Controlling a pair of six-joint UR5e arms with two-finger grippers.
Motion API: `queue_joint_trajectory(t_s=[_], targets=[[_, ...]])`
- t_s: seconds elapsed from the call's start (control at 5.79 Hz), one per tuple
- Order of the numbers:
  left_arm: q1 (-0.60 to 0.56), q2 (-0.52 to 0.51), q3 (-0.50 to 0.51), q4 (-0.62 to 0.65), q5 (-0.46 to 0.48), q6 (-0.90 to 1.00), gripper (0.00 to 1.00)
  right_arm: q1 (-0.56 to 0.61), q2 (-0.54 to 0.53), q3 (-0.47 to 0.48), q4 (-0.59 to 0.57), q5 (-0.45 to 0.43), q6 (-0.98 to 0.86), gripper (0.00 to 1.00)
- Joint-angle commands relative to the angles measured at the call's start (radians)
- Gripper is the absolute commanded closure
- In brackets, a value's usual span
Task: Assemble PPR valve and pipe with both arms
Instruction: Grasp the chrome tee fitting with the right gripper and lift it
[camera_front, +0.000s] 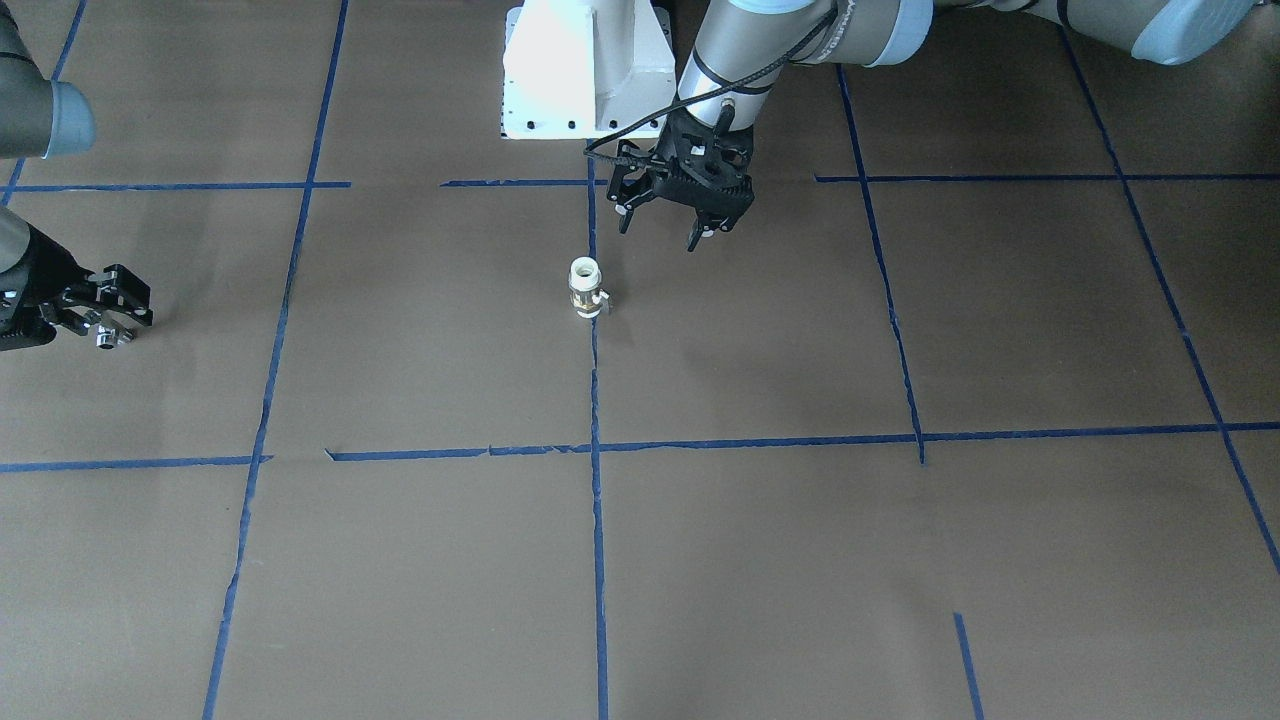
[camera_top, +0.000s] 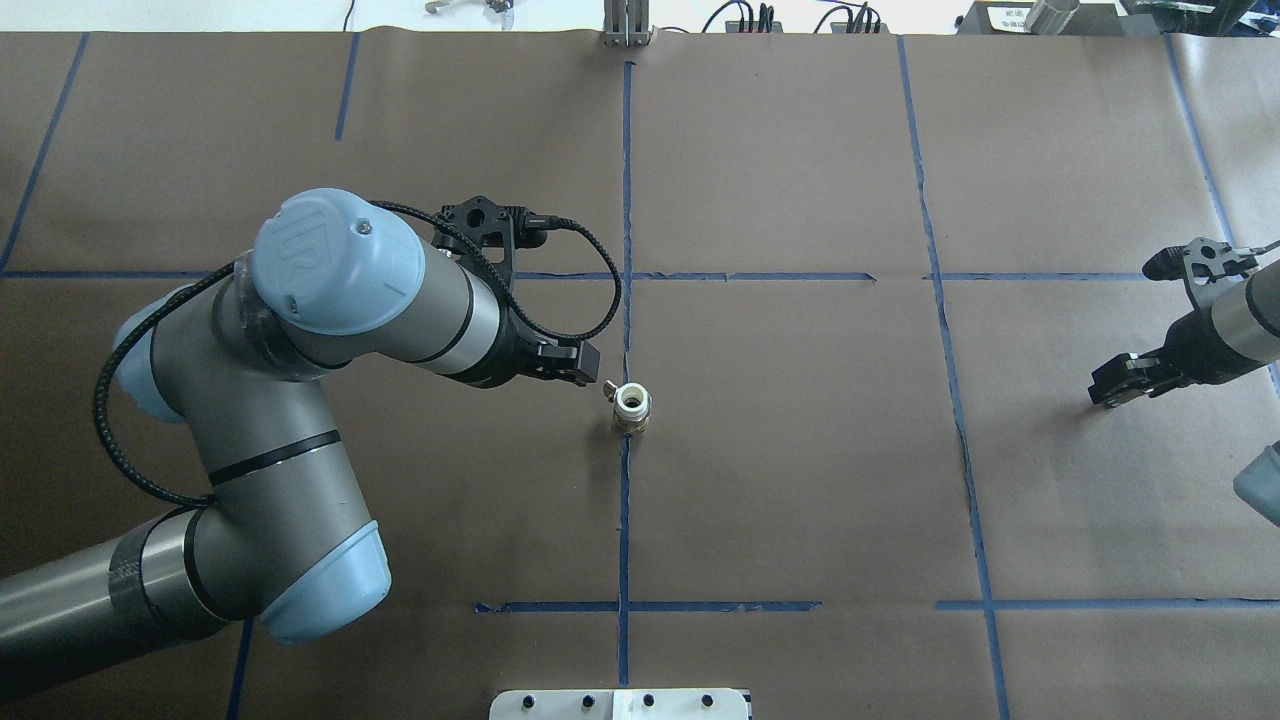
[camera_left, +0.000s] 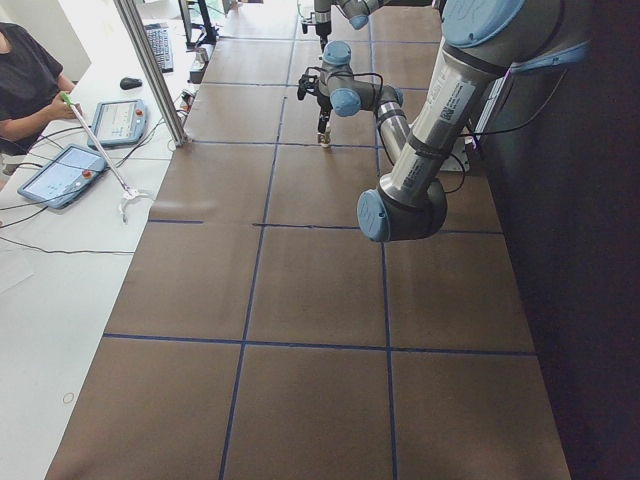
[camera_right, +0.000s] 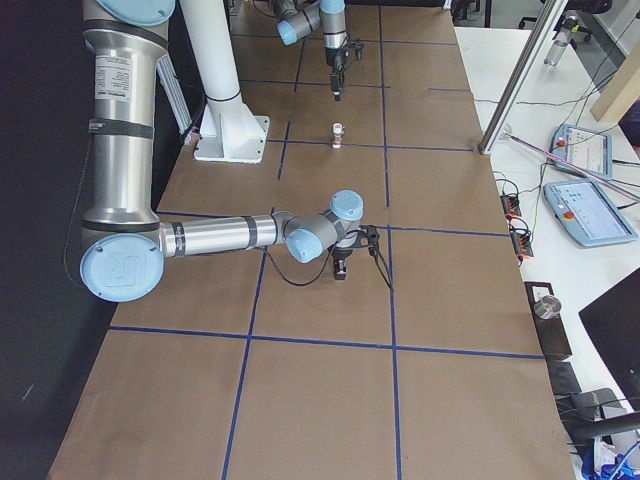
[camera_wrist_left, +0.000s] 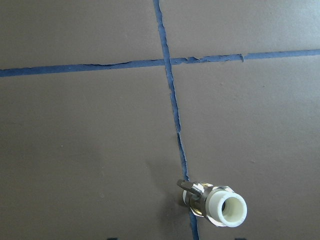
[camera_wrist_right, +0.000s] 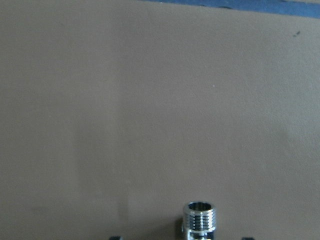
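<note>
Valve just beside left end effector — jaws apart; pipe between parted jaws of right end effector

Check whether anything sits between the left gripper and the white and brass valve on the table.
Nothing visible does. The left gripper hovers open near the PPR valve, which stands alone on the brown table cover. Only bare cover and a flat blue tape line lie between them.

The PPR valve stands upright near the left gripper, spread wide.
</note>
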Motion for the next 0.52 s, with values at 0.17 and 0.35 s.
queue_joint_trajectory(t_s=[0.17, 0.35], targets=[[0.000, 0.010, -0.010, -0.002, 0.000, -0.002, 0.18, 0.004, -0.016, 0.017, 0.001, -0.004, -0.002, 1.00], [-0.001, 0.010, -0.021, 0.000, 0.000, 0.000, 0.18, 0.003, -0.010, 0.078, 0.000, -0.005, 0.064, 1.00]])
